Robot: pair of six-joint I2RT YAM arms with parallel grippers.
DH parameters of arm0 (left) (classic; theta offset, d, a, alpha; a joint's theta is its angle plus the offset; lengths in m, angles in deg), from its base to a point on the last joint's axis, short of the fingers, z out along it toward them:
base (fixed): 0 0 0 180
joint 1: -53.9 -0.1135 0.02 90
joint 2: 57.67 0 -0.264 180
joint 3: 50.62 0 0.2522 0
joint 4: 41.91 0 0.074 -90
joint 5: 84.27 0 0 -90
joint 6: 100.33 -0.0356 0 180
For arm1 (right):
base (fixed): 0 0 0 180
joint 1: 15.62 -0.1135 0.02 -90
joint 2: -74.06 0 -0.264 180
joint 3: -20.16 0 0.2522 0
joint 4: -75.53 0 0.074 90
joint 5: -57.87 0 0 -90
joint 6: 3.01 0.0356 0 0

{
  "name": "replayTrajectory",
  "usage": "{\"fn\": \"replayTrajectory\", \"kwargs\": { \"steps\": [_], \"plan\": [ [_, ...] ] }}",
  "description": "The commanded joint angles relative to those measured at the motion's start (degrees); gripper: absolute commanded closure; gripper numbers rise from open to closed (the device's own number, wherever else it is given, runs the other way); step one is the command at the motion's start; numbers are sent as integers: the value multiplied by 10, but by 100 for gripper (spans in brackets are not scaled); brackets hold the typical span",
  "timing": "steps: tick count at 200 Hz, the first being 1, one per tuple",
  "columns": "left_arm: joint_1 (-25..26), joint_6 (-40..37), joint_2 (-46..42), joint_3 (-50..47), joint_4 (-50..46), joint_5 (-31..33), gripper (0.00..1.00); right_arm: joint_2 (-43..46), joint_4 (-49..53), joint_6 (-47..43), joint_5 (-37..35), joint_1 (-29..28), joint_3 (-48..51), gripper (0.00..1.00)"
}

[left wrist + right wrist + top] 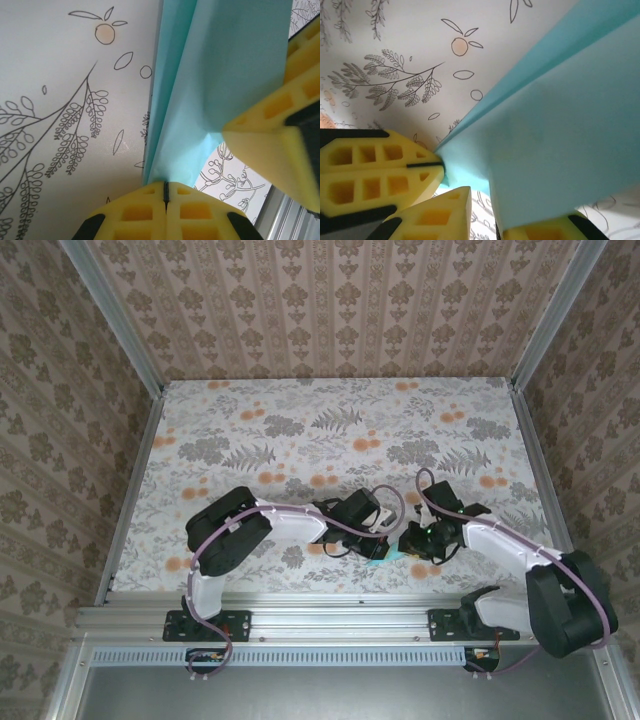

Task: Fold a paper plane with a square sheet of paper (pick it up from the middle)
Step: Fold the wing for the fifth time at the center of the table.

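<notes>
Yellow-padded left jaws clamp the creased turquoise paper plane (pixel 225 65); right jaws ajar.

The paper plane (pixel 385 556) lies near the counter's (pixel 300 410) front edge — left jaws on its left, right jaws on its right.

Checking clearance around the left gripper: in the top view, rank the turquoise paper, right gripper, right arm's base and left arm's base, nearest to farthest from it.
1. turquoise paper, pinched in the left gripper's shut fingers.
2. right gripper, just to its right.
3. right arm's base, at the near edge, lower right.
4. left arm's base, at the near edge, far left.
</notes>
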Motion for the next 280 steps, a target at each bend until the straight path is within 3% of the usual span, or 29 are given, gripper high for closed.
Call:
{"fn": "replayTrajectory", "kwargs": {
  "steps": [1, 41, 68, 120, 183, 240, 280],
  "plan": [
    [6, -24, 55, -27, -99, 72, 96, 48, 50, 6, 31, 11, 2, 78],
    [6, -27, 50, -27, -106, 77, 96, 146, 63, 36, 103, 56, 18, 82],
    [8, -26, 48, -27, -100, 73, 95, 150, -105, 144, 174, 60, 67, 88],
    [16, -25, 37, -27, -94, 72, 96, 95, -250, 226, 110, 58, 125, 100],
    [22, -34, 35, -26, -93, 71, 96, 14, -377, 244, 87, 56, 165, 100],
    [26, -41, 20, -25, -98, 72, 95, -57, -313, 175, 27, 56, 166, 100],
    [31, -41, -13, -18, -112, 75, 90, -26, -225, 136, -18, 53, 157, 100]
  ]
}}
